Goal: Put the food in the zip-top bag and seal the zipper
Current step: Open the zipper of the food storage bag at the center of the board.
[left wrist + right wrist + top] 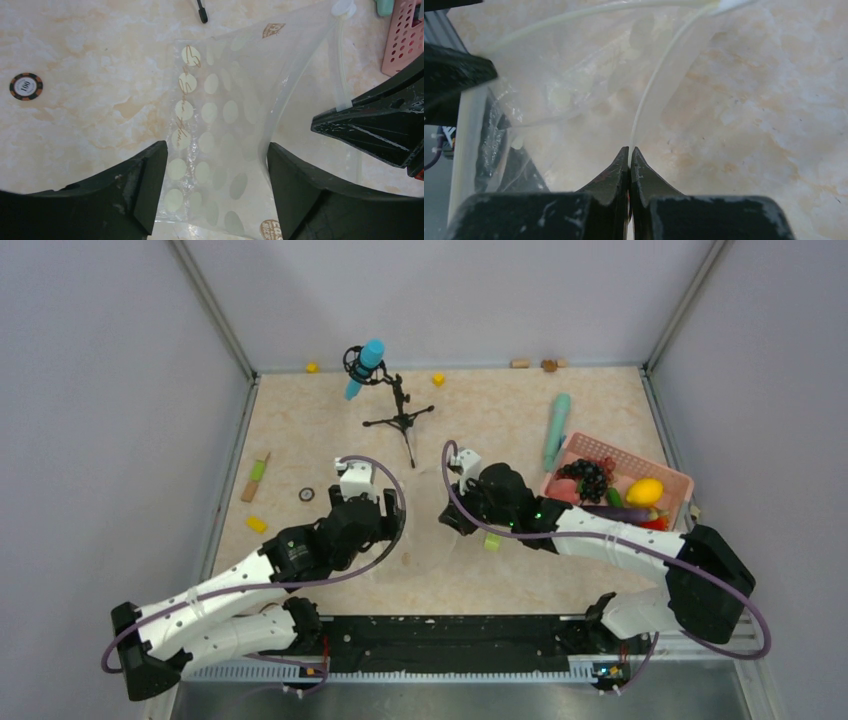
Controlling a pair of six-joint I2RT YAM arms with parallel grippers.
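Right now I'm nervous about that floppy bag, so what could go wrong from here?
The right gripper pinches only the thin zipper, so the strip may slip out. The left gripper is open astride the bag, gripping nothing, so the mouth may sag shut. All the food sits in the basket, so the bag must hold open through several trips.

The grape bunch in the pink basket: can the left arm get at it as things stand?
Probably not. The grape bunch lies in the pink basket at the right; the right arm stretches between it and the open left tool, with the right tool shut on the zipper of the zip-top bag.
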